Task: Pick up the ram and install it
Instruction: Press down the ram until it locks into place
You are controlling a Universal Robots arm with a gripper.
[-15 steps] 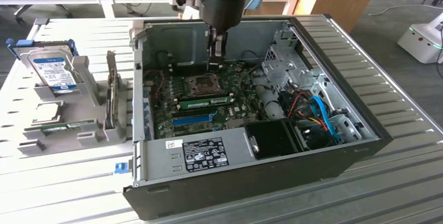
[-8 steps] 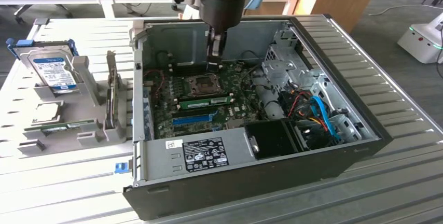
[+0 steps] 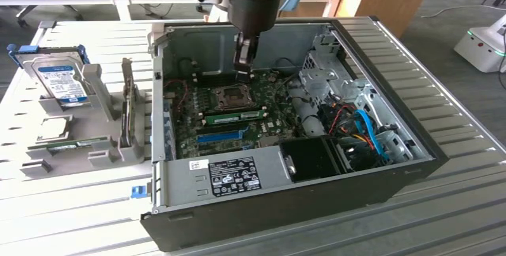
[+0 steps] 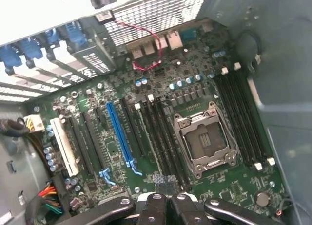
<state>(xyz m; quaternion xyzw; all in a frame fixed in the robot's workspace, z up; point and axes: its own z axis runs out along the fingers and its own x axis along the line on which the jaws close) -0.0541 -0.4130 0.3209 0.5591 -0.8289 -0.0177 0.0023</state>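
Observation:
A green ram stick [image 3: 237, 115] stands seated in a motherboard slot, between the CPU socket [image 3: 234, 96] and the blue slot [image 3: 221, 136]. A second green ram stick [image 3: 79, 144] lies on the grey holder outside the case, at the exterior view's left. My gripper [image 3: 243, 66] hangs inside the open case above the motherboard, shut, with nothing visible between its fingers. In the wrist view my gripper [image 4: 165, 182] hovers over the near ends of the black memory slots [image 4: 158, 132], beside the CPU socket [image 4: 204, 142]. I cannot make out the seated stick there.
The case walls [image 3: 162, 90] enclose the board. A power supply [image 3: 237, 176] sits at the front, and drive cages and blue and orange cables [image 3: 359, 128] at the exterior view's right. A hard drive [image 3: 63, 81] rests on the grey stand outside. The long blue slot [image 4: 119, 135] lies beside the memory slots.

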